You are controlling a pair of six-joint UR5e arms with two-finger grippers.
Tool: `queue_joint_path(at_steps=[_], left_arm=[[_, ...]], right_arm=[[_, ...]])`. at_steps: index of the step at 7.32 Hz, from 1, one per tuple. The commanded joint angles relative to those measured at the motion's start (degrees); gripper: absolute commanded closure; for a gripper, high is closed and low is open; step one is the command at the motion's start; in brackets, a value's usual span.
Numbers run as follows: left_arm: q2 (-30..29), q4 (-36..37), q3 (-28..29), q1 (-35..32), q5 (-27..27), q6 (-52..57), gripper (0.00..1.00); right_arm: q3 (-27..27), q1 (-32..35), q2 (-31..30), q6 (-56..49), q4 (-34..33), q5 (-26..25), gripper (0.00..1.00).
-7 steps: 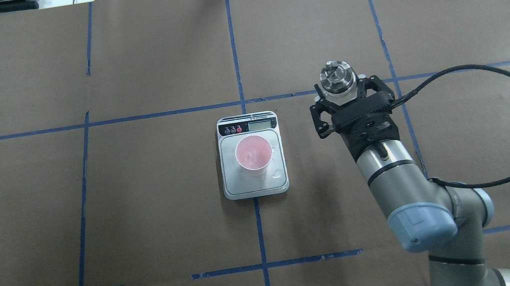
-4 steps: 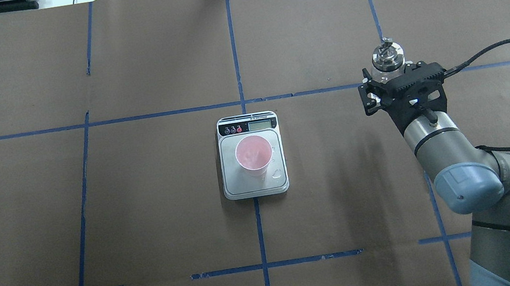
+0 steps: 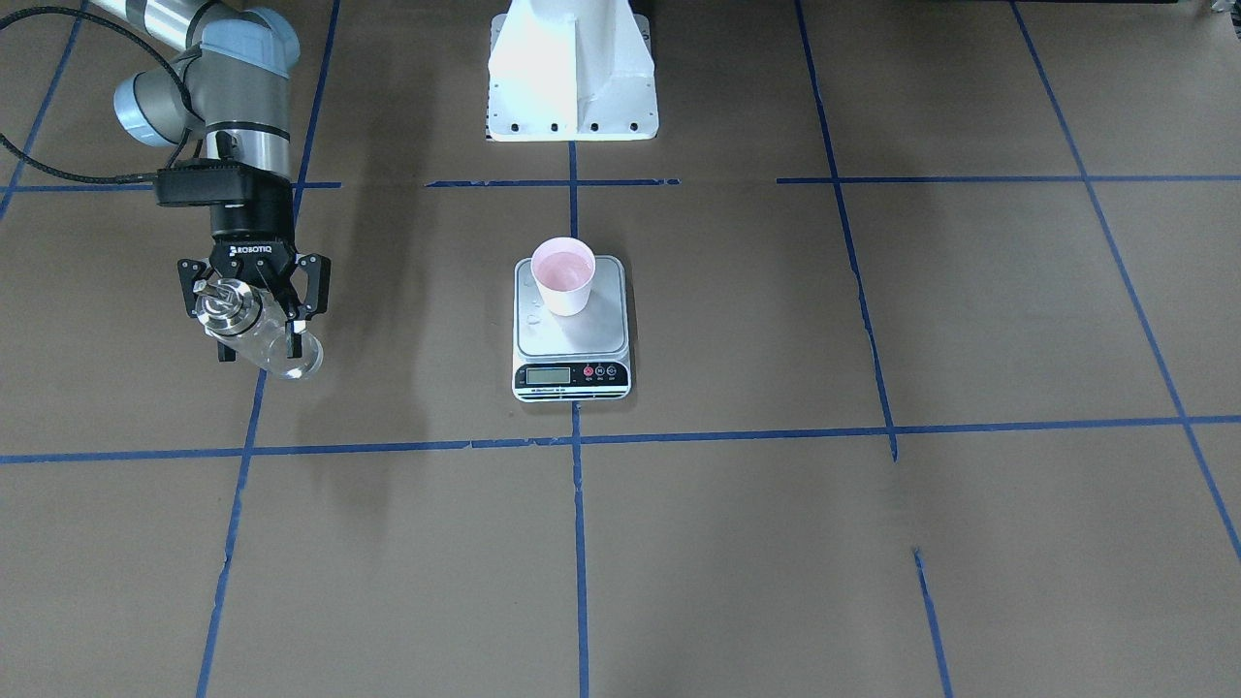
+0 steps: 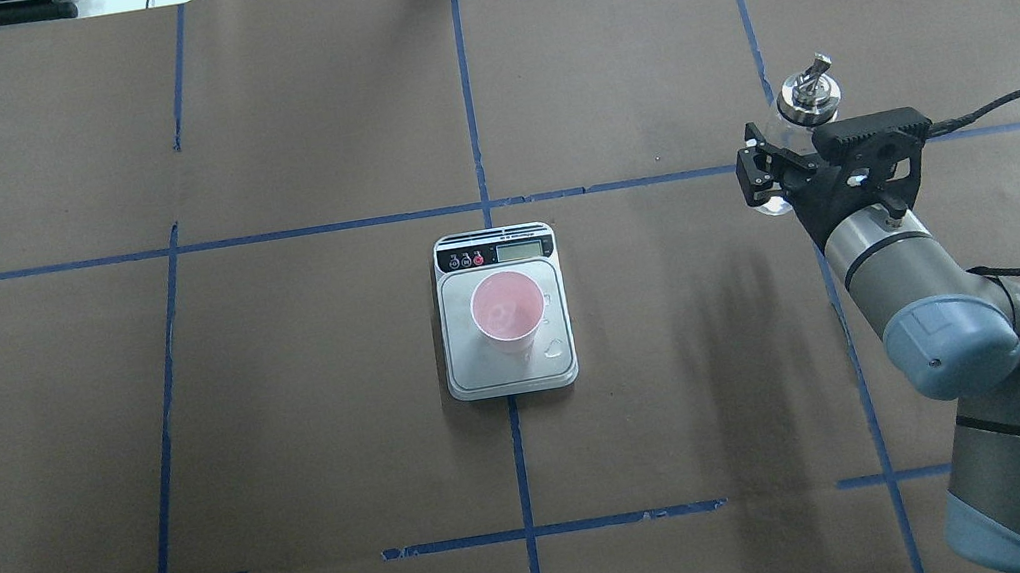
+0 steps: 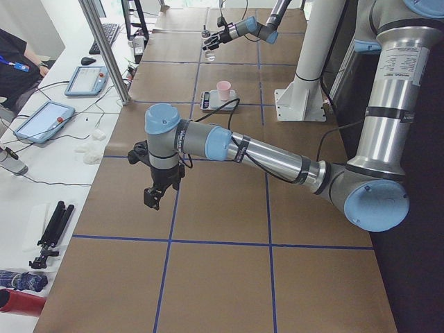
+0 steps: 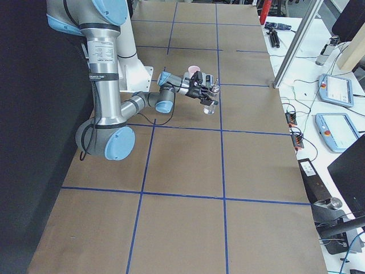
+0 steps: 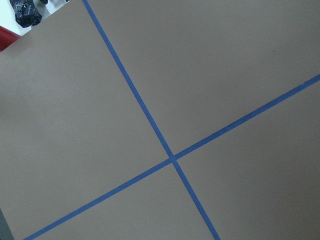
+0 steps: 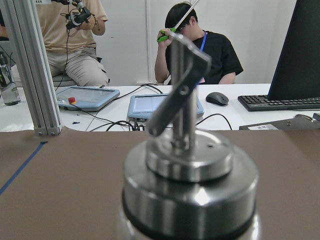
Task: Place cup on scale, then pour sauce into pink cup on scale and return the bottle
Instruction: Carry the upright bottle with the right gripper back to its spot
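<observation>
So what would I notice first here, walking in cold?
Dead centre, a pink cup stands on a small steel scale. Off to the robot's right, the right gripper is shut on a clear glass bottle with a shiny metal spout.

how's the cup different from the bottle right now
The cup is pink with an open top; the bottle is clear glass with a metal spout. The cup stands free on the scale; the bottle is gripped by the right claw, away from the scale. The cup is upright; the bottle is tilted.
</observation>
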Motion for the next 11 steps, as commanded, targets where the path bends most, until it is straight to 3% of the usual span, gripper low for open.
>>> queue_joint_path(at_steps=[1,4,11], left_arm=[[0.0,0.0,-0.6,0.0,0.0,0.0,0.00],[0.0,0.0,-1.1,0.0,0.0,-0.1,0.00],[0.0,0.0,-1.1,0.0,0.1,-0.1,0.00]], right_arm=[[-3.5,0.3,-1.7,1.7,0.4,0.3,1.00],[-8.1,0.2,-1.8,2.1,4.0,0.1,1.00],[-8.1,0.1,-3.1,2.1,4.2,0.1,1.00]])
